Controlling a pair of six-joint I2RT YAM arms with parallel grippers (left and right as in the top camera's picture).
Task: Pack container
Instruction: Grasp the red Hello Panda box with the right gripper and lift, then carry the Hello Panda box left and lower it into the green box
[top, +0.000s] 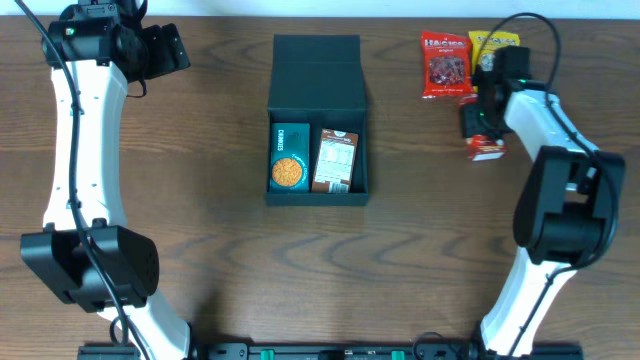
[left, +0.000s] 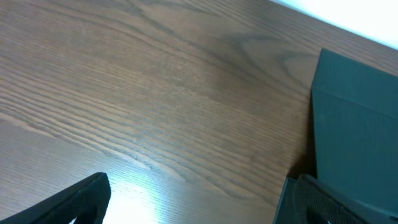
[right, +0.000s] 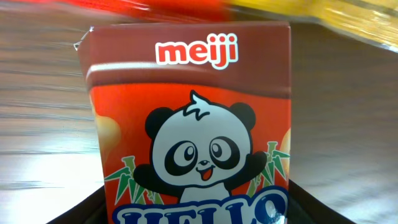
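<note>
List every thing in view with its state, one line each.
container: open, lid folded back, two packs inside.
teal snack box: lying flat inside the container.
brown pack: lying flat inside, beside the teal snack box.
red bag: flat on the table, unpacked.
yellow bag: on the table, partly hidden.
panda box: unpacked, between the right claw's fingers.
left claw: open, empty.
right claw: around the panda box, grip unclear.

Note the table (left: 155, 93): wood-grain surface, smooth, with a soft sheen where the light falls. You see the container (top: 316, 60) as dark matt cardboard with no glare. The Meiji box (right: 193, 124) is printed card, slightly glossy. The red snack bag (top: 445, 65) is shiny plastic film. The arm shells (top: 75, 130) are smooth white plastic.
</note>
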